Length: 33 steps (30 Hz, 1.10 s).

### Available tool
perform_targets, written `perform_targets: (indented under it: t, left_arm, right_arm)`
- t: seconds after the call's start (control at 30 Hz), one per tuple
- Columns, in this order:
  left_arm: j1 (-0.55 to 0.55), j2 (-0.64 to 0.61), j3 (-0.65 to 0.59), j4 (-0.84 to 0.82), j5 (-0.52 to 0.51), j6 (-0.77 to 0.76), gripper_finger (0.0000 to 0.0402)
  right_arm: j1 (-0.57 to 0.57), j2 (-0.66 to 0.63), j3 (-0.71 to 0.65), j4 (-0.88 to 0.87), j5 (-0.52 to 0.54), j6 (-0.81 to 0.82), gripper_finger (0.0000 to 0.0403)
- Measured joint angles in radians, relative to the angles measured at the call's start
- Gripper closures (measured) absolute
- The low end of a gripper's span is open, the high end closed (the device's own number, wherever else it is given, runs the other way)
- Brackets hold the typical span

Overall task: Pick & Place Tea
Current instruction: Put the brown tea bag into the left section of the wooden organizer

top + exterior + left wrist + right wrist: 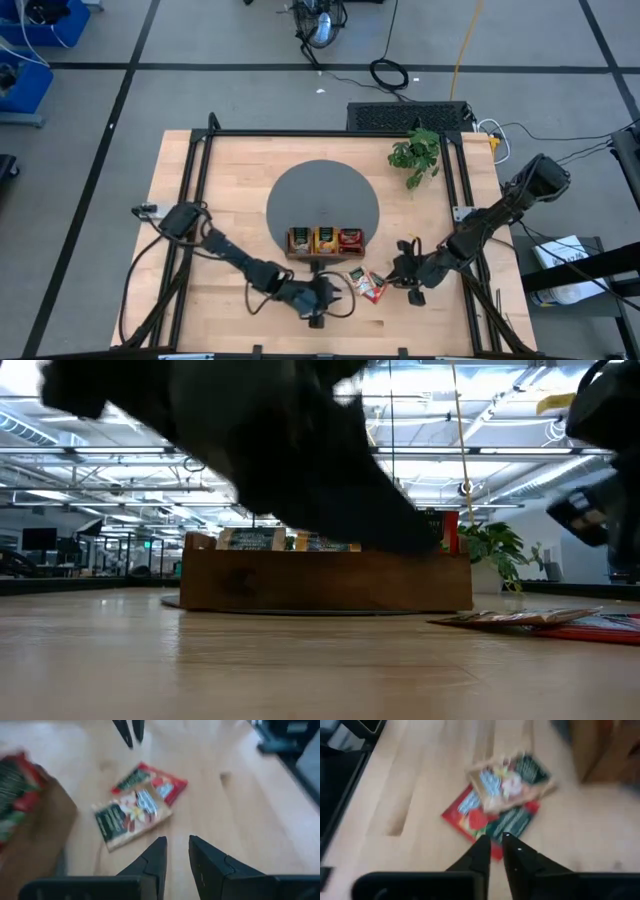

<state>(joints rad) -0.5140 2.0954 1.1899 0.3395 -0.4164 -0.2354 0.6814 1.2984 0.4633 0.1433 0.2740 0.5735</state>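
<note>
Now picking | two flat paper tea sachets [366, 284], red under cream-and-green, just beside brown wooden tray [326, 241] | right gripper [397, 272] jaws barely parted, empty, near sachets; left gripper [331, 291] narrowly apart, empty | next, we judge: pinch top sachet.

Between the left gripper [332, 291] and the right gripper [397, 270] we see only a narrow strip of bare table [200, 190] — two loose sachets [366, 283] lie in it. The wooden tray [326, 242] closes this strip at the far side. Behind the tray, the grey disc [322, 190] is free, and the plant [417, 154] stands well apart.
</note>
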Motion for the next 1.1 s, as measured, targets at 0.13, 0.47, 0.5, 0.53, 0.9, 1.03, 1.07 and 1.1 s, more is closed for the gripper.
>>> perform_targets:
  t: [0.13,0.47,0.5,0.53,0.9,1.03,1.07,1.1]
  left_arm:
    - [0.037,0.057,0.045,-0.041,0.068,0.036,0.0314]
    - [0.034,0.11,0.097,-0.055,0.076,0.149,0.0314]
    - [0.034,0.11,0.097,-0.059,0.076,0.149,0.0314]
    - [0.034,0.11,0.097,-0.065,0.076,0.148,0.0314]
    - [0.033,0.11,0.097,-0.077,0.014,0.183,0.0314]
    - [0.032,0.11,0.097,-0.078,0.003,0.181,0.0314]
    - [0.032,0.11,0.097,-0.078,0.004,0.181,0.0314]
    - [0.032,0.11,0.097,-0.077,0.005,0.181,0.0314]
  right_arm:
    - [-0.027,0.0,-0.012,-0.021,-0.126,0.124,0.0317]
    - [-0.05,0.0,-0.055,-0.003,-0.144,0.261,0.0217]
    - [-0.052,0.0,-0.055,0.011,-0.145,0.259,0.0214]
    - [-0.052,0.0,-0.055,0.03,-0.144,0.25,0.0212]
    - [-0.049,0.002,0.005,0.094,-0.016,-0.019,0.0226]
    - [-0.064,0.042,0.026,0.131,-0.014,-0.112,0.0238]
    - [-0.072,0.068,0.031,0.168,-0.021,-0.127,0.0243]
    - [-0.08,0.093,0.036,0.21,-0.044,-0.142,0.0248]
